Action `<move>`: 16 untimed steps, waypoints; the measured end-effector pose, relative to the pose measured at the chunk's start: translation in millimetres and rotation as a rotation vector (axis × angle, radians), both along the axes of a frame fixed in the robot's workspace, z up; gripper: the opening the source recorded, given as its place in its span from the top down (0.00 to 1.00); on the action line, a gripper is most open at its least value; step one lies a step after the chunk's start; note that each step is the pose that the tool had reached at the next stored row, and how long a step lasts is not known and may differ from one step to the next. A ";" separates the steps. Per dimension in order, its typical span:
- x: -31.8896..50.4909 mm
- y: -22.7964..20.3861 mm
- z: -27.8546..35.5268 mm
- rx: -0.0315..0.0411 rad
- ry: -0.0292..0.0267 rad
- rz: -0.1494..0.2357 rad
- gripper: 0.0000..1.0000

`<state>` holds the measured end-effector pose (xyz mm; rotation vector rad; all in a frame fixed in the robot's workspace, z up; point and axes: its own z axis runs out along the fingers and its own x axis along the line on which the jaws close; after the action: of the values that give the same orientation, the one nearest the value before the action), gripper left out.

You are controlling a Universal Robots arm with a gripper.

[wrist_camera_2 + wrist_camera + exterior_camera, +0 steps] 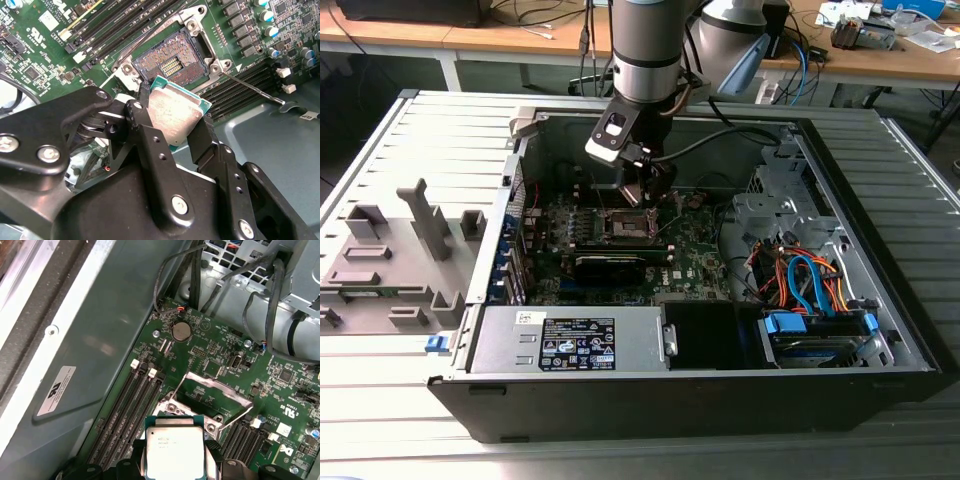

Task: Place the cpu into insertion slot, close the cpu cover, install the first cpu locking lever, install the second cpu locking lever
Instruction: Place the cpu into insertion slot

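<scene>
Holds the cpu (pixel 172 116) in the pincer (pixel 172 121), clamped on two opposite edges — hovers just above the open socket (pixel 169 62). Looks light, stiff, probably fragile underneath — best gripped by the rim only.

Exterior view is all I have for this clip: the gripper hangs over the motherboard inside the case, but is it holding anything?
Observer: Yes. In the second wrist view the gripper is shut on the cpu, with a finger on each of two opposite edges.
Reviewer: Is the chip seated?
Observer: No. The socket lies bare with its contacts exposed, and the cpu is held off it.
Reviewer: And the cover?
Observer: Open. In the first wrist view the cpu cover stands tilted up on the far side of the socket.
</scene>
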<state>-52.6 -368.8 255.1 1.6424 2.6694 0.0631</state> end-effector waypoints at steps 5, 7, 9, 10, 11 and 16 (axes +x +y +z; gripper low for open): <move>0.0 0.0 0.0 0.0000 0.0000 -0.003 0.45; 0.0 0.0 0.0 0.0000 0.0000 -0.004 0.45; 0.0 0.0 0.0 0.0000 0.0000 -0.005 0.45; 0.0 0.0 0.0 0.0000 0.0000 -0.005 0.45; 0.0 0.0 0.0 -0.0001 0.0001 -0.006 0.45; 0.0 0.0 0.0 -0.0002 0.0000 -0.009 0.45</move>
<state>-52.6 -368.8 255.1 1.6539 2.6620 0.0628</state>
